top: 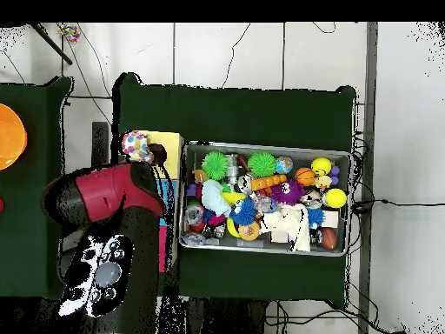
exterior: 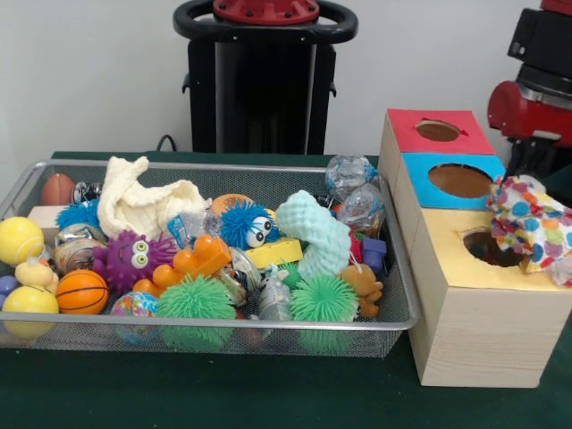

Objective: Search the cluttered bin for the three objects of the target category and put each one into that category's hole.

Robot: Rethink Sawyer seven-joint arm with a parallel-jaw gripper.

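One polka-dot cloth [exterior: 529, 222] draped at the rim of the yellow hole [exterior: 490, 248] of the wooden sorting box [exterior: 465, 331], red arm [top: 122, 235] covering the box from above, gripper closed on the cloth, wire bin [exterior: 393, 308] beside it crowded with a cream cloth [exterior: 143, 204], spiky green balls [exterior: 195, 299], a mini basketball [exterior: 81, 291].

Soft, even room light fills the front view, with no hard shadows on the white wall [exterior: 89, 80] behind. The dark green bench [exterior: 223, 393] reads dim and flat beside the bright toys. Small glints sit on the wire bin's [exterior: 223, 323] rim and on the clear crinkled balls [exterior: 350, 175]. The wooden box [exterior: 474, 335] shows a shaded front face. From overhead the pale floor [top: 261, 52] looks washed out and the bin's contents are soft, fine detail lost.
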